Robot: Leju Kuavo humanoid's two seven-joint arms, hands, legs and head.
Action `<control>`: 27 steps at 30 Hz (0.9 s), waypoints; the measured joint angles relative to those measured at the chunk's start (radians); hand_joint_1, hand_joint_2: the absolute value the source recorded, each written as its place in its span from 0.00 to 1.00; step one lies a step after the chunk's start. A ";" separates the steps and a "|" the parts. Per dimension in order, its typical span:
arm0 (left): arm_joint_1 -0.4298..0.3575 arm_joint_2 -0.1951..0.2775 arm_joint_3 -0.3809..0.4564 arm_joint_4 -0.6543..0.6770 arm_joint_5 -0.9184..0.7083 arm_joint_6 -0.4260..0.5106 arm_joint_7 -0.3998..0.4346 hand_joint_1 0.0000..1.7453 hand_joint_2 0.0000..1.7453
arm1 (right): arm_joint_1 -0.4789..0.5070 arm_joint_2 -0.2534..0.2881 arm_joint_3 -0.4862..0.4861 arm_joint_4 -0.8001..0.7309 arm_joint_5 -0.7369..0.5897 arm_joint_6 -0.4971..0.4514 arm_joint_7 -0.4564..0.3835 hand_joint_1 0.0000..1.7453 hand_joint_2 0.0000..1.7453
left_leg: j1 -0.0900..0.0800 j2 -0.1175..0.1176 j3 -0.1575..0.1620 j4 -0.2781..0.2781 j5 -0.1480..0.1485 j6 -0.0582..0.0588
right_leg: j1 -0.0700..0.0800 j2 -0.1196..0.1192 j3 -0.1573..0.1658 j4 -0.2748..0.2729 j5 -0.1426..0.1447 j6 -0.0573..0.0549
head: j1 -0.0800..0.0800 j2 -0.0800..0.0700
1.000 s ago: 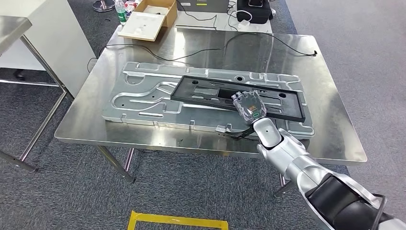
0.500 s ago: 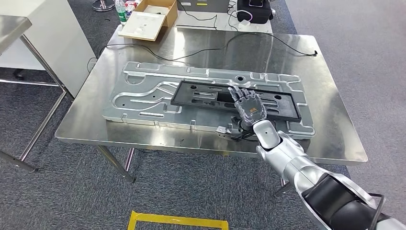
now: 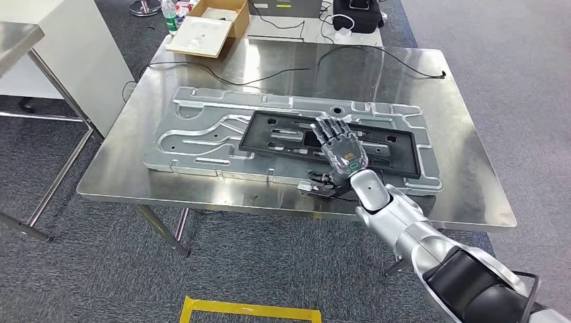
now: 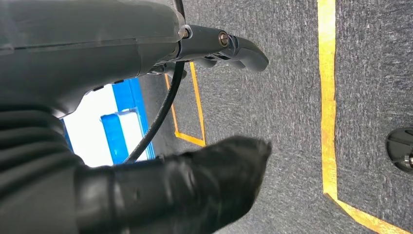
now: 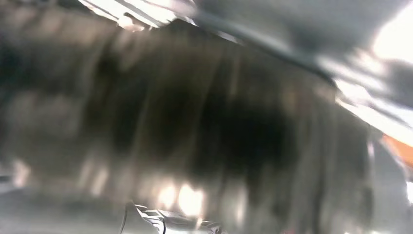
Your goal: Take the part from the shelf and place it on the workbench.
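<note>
Stamped metal panel point(image 3: 202, 134) on the steel workbench point(image 3: 135, 182). Black rectangular frame part point(image 3: 283, 138) lies flat on this panel. Right hand point(image 3: 342, 149) above the frame's middle, fingers spread, holding nothing. Left hand point(image 4: 160, 190) over carpet; grasp indeterminable.

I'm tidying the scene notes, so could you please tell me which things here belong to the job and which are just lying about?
Job:
black frame part
silver stamped panel
steel workbench
right hand, fingers spread over the part

Lying about:
black cable
cardboard box
green-labelled bottle
</note>
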 joint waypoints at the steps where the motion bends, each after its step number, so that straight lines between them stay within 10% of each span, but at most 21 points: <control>1: 0.000 0.000 0.001 0.000 0.001 0.000 0.000 0.00 0.00 | 0.004 0.002 0.000 -0.018 0.000 0.000 -0.004 0.00 0.00 | 0.000 0.000 0.000 0.000 0.000 0.000 | 0.000 0.001 0.000 0.000 0.000 0.000 | 0.000 0.000; 24: 0.002 -0.007 0.025 0.000 0.009 0.002 0.000 0.00 0.00 | 0.077 0.046 0.195 -0.642 -0.156 0.125 -0.087 0.00 0.00 | -0.005 0.003 0.001 0.002 0.005 0.008 | -0.004 0.004 0.002 -0.004 0.007 0.009 | 0.000 0.000; 27: 0.002 -0.010 0.026 0.000 0.009 0.005 0.003 0.00 0.00 | 0.086 0.045 0.220 -0.683 -0.185 0.134 -0.099 0.00 0.00 | 0.006 0.012 0.006 -0.016 0.024 0.020 | -0.003 0.001 -0.019 0.048 -0.036 0.022 | 0.001 0.000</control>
